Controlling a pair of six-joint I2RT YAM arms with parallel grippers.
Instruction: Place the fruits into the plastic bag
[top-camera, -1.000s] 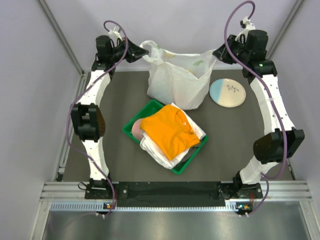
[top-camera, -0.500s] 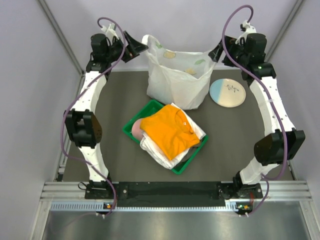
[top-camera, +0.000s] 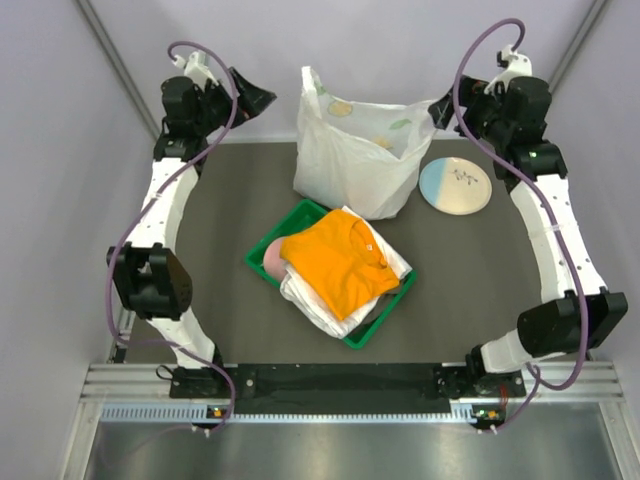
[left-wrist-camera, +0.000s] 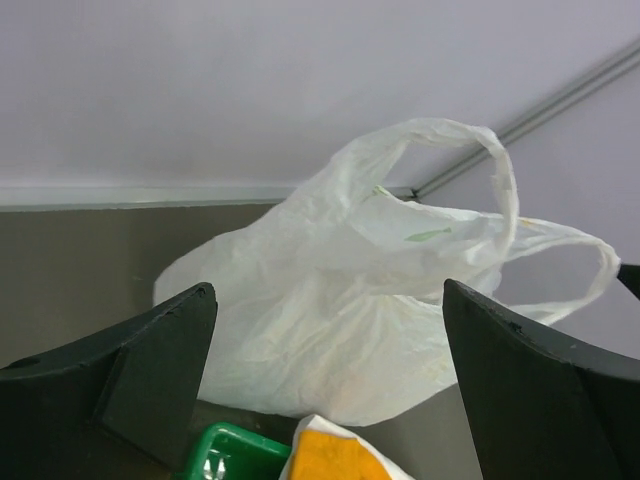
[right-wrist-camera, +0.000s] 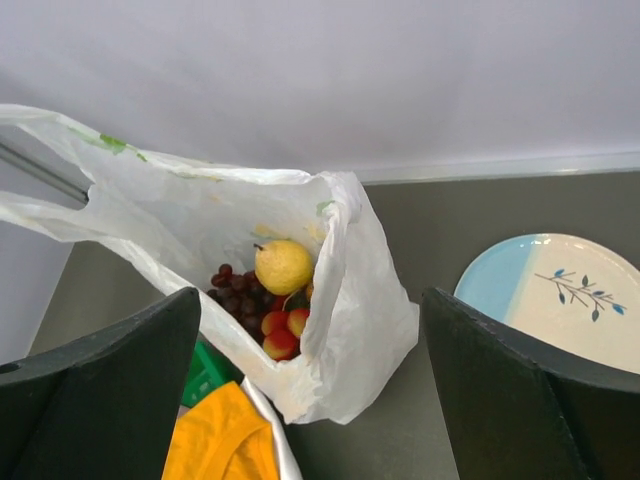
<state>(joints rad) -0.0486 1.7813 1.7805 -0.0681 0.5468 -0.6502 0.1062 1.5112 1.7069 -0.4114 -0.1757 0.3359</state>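
The plastic bag (top-camera: 352, 160) stands upright at the back middle of the table, its mouth open and both loop handles free. The right wrist view looks into the plastic bag (right-wrist-camera: 372, 300), where the fruits lie: a yellow pear (right-wrist-camera: 283, 266), a dark grape bunch (right-wrist-camera: 234, 294) and red pieces (right-wrist-camera: 280, 332). My left gripper (top-camera: 258, 98) hangs open to the left of the bag, apart from it. My right gripper (top-camera: 446, 108) hangs open to the right, also apart. In the wrist views the left gripper (left-wrist-camera: 328, 290) and the right gripper (right-wrist-camera: 310, 295) hold nothing.
A green tray (top-camera: 262, 264) with folded orange and white clothes (top-camera: 338, 262) and a pink rounded item (top-camera: 271, 258) sits in front of the bag. A pale round plate (top-camera: 455, 185) lies to the bag's right. Walls close in at the back and sides.
Both grippers have opened and let go of the bag's handles. They have drawn back outward from the bag. The bag now stands on its own.
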